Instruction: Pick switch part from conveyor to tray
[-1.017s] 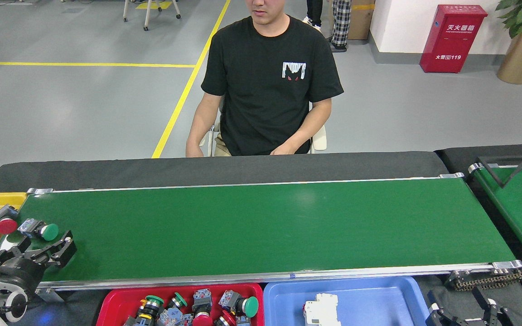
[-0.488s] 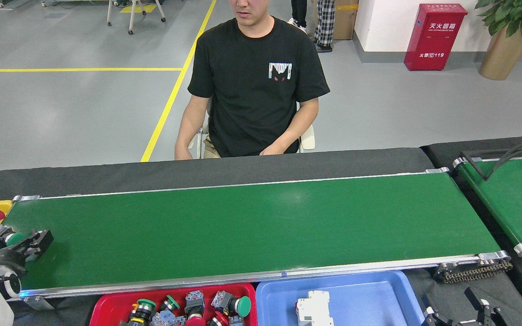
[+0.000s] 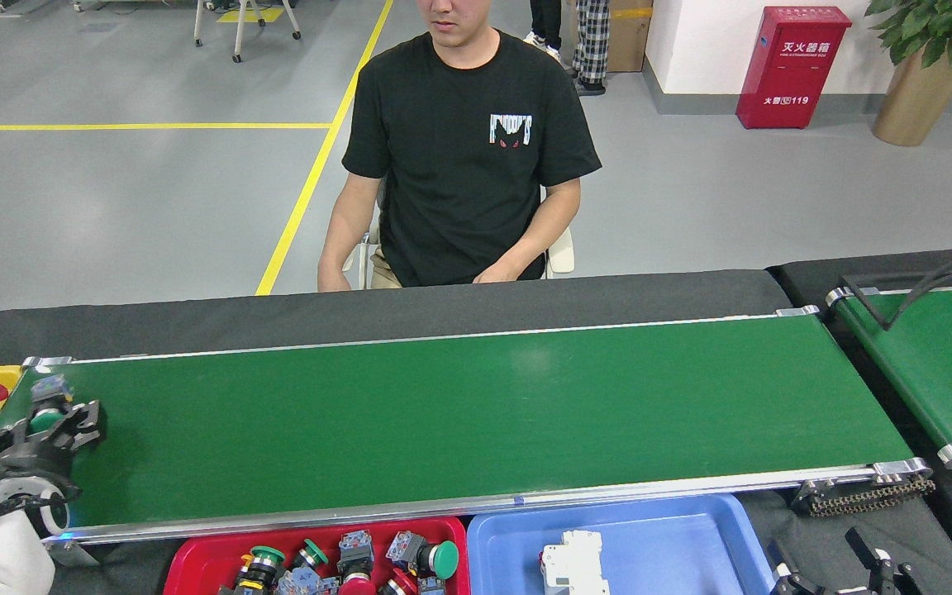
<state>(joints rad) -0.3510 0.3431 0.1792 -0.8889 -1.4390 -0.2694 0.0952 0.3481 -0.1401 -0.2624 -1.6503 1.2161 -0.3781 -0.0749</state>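
The left gripper (image 3: pixel 50 421) sits at the conveyor's (image 3: pixel 476 413) left end, jaws seemingly closed around a green-capped switch (image 3: pixel 48 405). The right gripper (image 3: pixel 835 570) rests low beside the blue tray (image 3: pixel 666 537), jaws spread.

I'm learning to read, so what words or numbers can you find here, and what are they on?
"灭火器箱": white characters at the top of the red cabinet.
"119": lower on the same cabinet; the characters before it are too small to read.
Print on the person's black T-shirt: too blurred to read.
Switch parts in the red tray: no readable labels.
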